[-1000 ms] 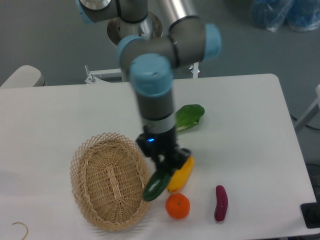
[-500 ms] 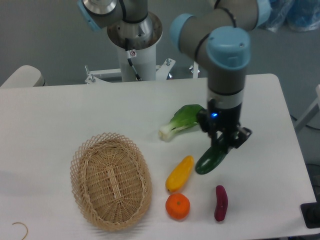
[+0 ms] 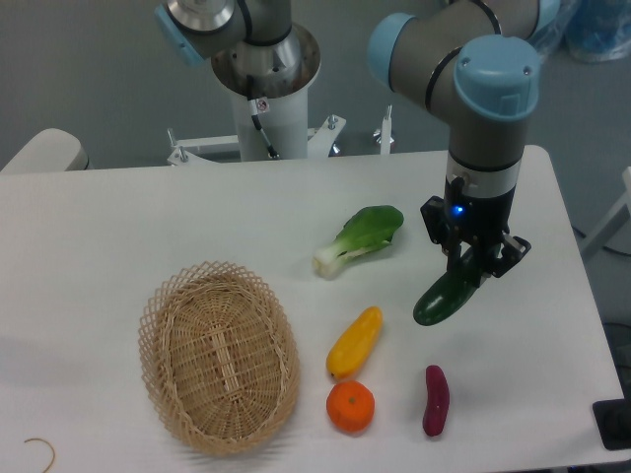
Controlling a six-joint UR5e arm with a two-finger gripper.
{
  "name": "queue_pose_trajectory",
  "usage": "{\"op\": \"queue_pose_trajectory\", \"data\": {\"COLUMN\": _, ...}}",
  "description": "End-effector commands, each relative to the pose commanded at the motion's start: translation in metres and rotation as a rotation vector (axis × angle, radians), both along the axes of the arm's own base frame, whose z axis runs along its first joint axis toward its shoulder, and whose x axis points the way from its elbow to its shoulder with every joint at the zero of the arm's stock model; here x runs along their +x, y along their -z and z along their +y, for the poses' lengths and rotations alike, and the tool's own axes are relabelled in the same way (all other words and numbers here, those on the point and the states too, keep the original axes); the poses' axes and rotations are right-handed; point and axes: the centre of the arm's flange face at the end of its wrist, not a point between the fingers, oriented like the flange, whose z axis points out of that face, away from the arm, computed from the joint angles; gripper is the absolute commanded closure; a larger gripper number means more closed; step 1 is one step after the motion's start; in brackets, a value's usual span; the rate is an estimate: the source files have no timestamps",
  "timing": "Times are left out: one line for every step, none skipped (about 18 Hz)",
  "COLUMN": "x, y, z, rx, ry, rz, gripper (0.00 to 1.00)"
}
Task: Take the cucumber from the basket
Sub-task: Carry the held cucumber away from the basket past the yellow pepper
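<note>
The dark green cucumber (image 3: 445, 297) hangs tilted in the air above the right part of the table, its upper end clamped between the fingers of my gripper (image 3: 475, 266), which is shut on it. The tan wicker basket (image 3: 218, 356) lies at the front left, far from the gripper, and nothing shows inside it.
A bok choy (image 3: 360, 238) lies left of the gripper. A yellow squash (image 3: 355, 341), an orange (image 3: 351, 407) and a small purple vegetable (image 3: 435, 399) lie near the front, below and left of the cucumber. The table's right edge is close to the arm.
The gripper has carried the cucumber from the basket's right rim across the table to the right, over the squash. The bok choy, once behind the arm, now shows fully.
</note>
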Motion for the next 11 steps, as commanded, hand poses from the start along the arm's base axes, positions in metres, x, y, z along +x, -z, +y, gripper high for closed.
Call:
{"op": "queue_pose_trajectory", "data": {"x": 0.0003, "y": 0.001, "z": 0.001, "rx": -0.001, "ry": 0.002, "rz": -0.001, "gripper": 0.77}}
{"op": "queue_pose_trajectory", "data": {"x": 0.0007, "y": 0.0, "z": 0.0008, "rx": 0.0, "ry": 0.002, "rz": 0.0, "gripper": 0.77}}
{"op": "queue_pose_trajectory", "data": {"x": 0.0, "y": 0.0, "z": 0.0, "rx": 0.0, "ry": 0.0, "rz": 0.0, "gripper": 0.77}}
{"op": "queue_pose_trajectory", "data": {"x": 0.0007, "y": 0.0, "z": 0.0008, "rx": 0.0, "ry": 0.002, "rz": 0.0, "gripper": 0.77}}
{"op": "queue_pose_trajectory", "data": {"x": 0.0007, "y": 0.0, "z": 0.0008, "rx": 0.0, "ry": 0.002, "rz": 0.0, "gripper": 0.77}}
{"op": "queue_pose_trajectory", "data": {"x": 0.001, "y": -0.001, "z": 0.0006, "rx": 0.001, "ry": 0.002, "rz": 0.001, "gripper": 0.77}}
{"op": "queue_pose_trajectory", "data": {"x": 0.0008, "y": -0.0018, "z": 0.0007, "rx": 0.001, "ry": 0.002, "rz": 0.003, "gripper": 0.77}}
{"op": "queue_pose_trajectory", "data": {"x": 0.001, "y": -0.0012, "z": 0.0008, "rx": 0.003, "ry": 0.002, "rz": 0.002, "gripper": 0.77}}
{"op": "queue_pose_trajectory", "data": {"x": 0.0012, "y": -0.0012, "z": 0.0012, "rx": 0.007, "ry": 0.002, "rz": 0.0, "gripper": 0.77}}
{"op": "queue_pose_trajectory", "data": {"x": 0.0013, "y": -0.0012, "z": 0.0013, "rx": 0.008, "ry": 0.002, "rz": -0.001, "gripper": 0.77}}
{"op": "queue_pose_trajectory", "data": {"x": 0.0005, "y": -0.002, "z": 0.0006, "rx": 0.009, "ry": -0.001, "rz": 0.0, "gripper": 0.77}}
